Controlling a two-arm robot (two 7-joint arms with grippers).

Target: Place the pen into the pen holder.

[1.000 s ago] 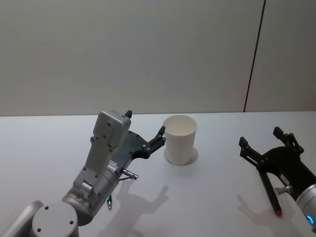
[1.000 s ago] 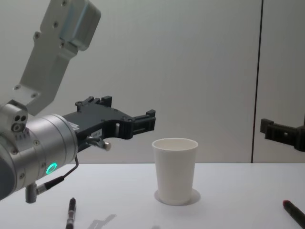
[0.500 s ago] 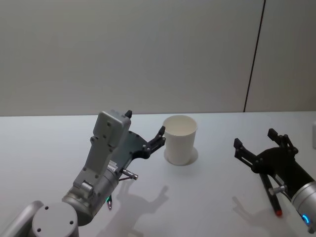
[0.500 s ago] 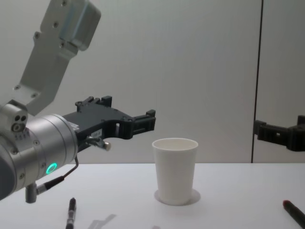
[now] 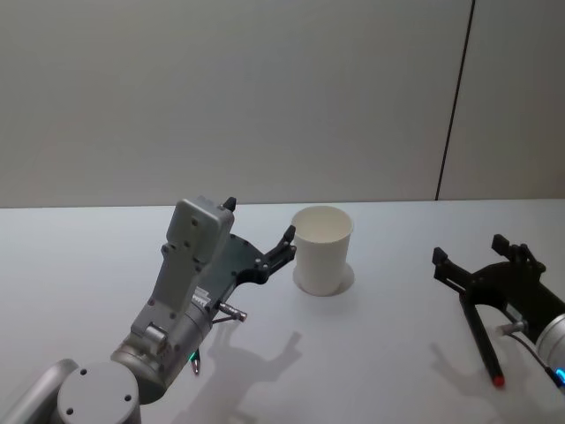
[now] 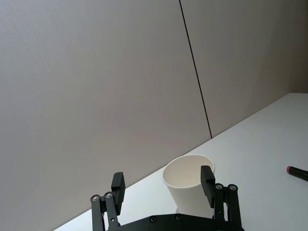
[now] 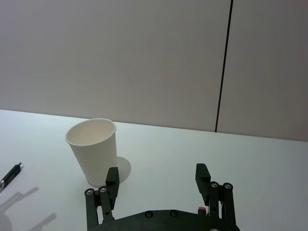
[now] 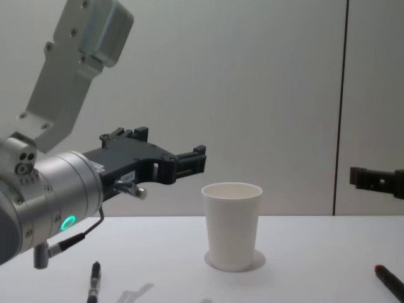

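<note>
- The pen holder (image 5: 322, 250), a white paper cup, stands upright on the white table (image 5: 380, 362).
- The left gripper (image 6: 162, 179) hovers just left of the cup near its rim, jaws spread and empty.
- The right gripper (image 7: 158, 172) hangs well to the cup's right, fingers apart, holding nothing.
- A red-tipped pen (image 5: 484, 344) lies flat below it, right of the cup.
- A black pen (image 8: 95, 281) lies left of the cup.

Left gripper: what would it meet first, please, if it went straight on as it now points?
Probably the plain white paper cup, standing just ahead of the open left gripper; depth is unclear, so it might pass above the rim.
</note>
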